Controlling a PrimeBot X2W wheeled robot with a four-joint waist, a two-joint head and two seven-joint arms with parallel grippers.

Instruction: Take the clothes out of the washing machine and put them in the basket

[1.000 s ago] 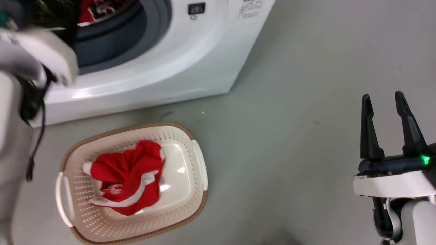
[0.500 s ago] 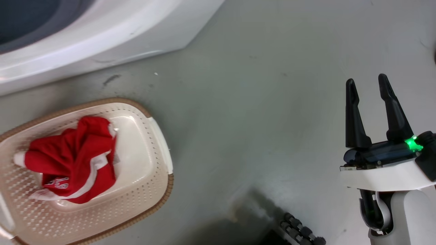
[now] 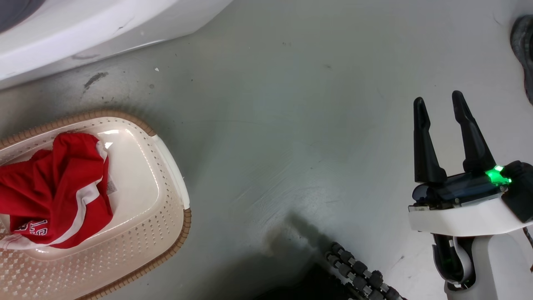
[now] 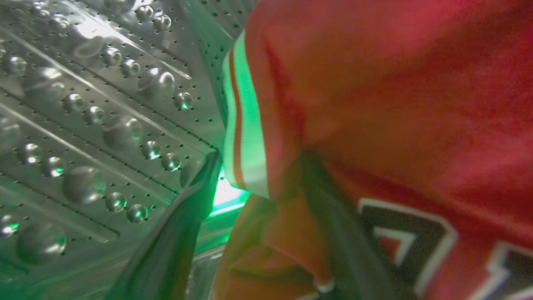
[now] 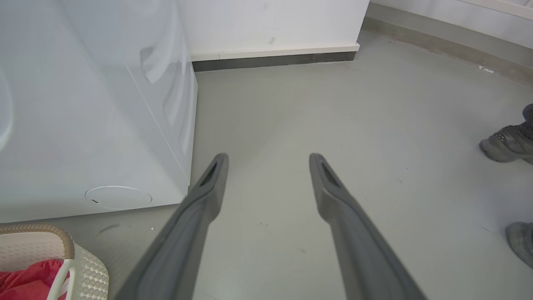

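Within the last second the head camera turned down and to the right, so the picture shifted, not the things. The door opening of the washing machine (image 3: 83,29) and your left forearm were in that view before; now there was only the lower white corner of the machine at the upper left. The basket (image 3: 185,221) stood on the floor (image 3: 291,125) just in front of the machine, cut by the left edge. One red garment (image 3: 54,183) with white trim already lay inside it.

The right gripper (image 3: 438,98) kept its place at the lower right. Its fingers stood apart and held nothing, above the bare floor.

The left gripper (image 4: 261,160) was deep inside the steel drum (image 4: 104,125). Its fingers were spread, and a fold of the jersey (image 4: 395,104), red with black-and-white lettering, lay between them and pressed close to the camera. I judged that the fingers had not squeezed the cloth yet.

So the task was partly done: one piece was in the basket and one was left in the drum. You needed next to close on this fold. With the head turned away, you had the wrist view to guide you.
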